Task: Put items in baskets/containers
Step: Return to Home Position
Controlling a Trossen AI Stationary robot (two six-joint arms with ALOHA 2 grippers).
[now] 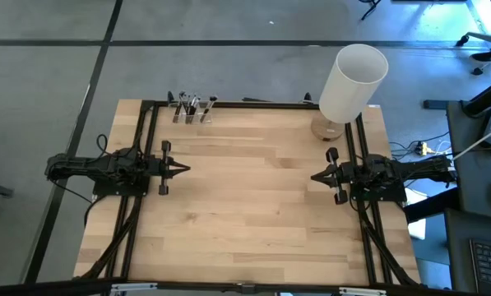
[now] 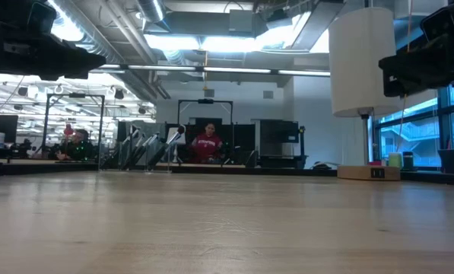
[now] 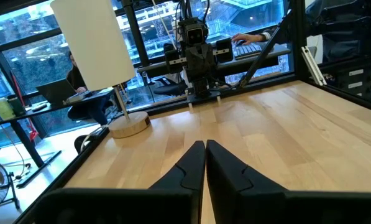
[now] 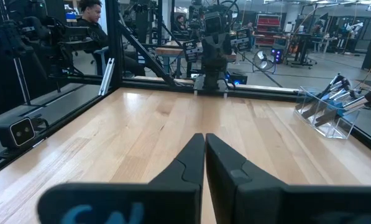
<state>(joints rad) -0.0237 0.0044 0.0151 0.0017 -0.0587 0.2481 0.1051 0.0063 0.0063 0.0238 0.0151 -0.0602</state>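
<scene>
High view: brushes (image 1: 194, 104) bristles-up in organizer (image 1: 191, 117)

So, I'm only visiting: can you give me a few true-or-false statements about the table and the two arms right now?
1. The brushes stand in the clear organizer. True.
2. The left gripper holds a brush. False: it is shut on nothing, above the bare table.
3. The right gripper is shut. True.
4. The white cylinder lies on its side. False: it stands upright on a round wooden base.
5. The organizer sits by the right arm. False: it is at the far edge, on the left arm's side.
</scene>
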